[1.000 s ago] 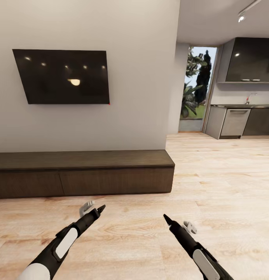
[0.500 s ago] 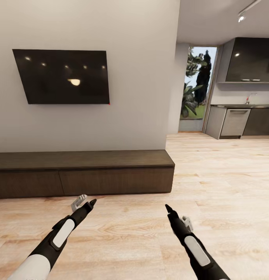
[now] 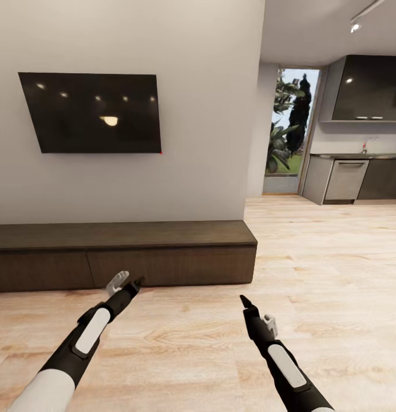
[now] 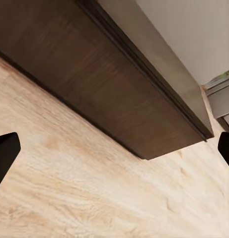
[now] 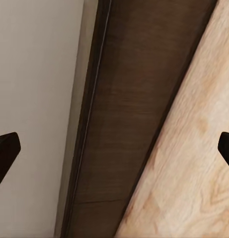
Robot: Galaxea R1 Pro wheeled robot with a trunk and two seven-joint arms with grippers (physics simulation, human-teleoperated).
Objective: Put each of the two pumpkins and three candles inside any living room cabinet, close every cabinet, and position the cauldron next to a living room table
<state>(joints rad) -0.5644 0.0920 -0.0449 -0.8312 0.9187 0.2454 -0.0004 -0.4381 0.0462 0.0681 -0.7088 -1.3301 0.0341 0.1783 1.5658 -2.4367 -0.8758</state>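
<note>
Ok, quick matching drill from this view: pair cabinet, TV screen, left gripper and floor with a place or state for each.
Things:
1. cabinet
2. TV screen
3. left gripper
4. floor

Descriptions:
A. mounted on the grey wall
B. open, close to the dark drawer fronts
C. pale wood planks
D. low, dark brown, fronts shut

Pairs: 1-D, 2-A, 3-B, 4-C
</note>
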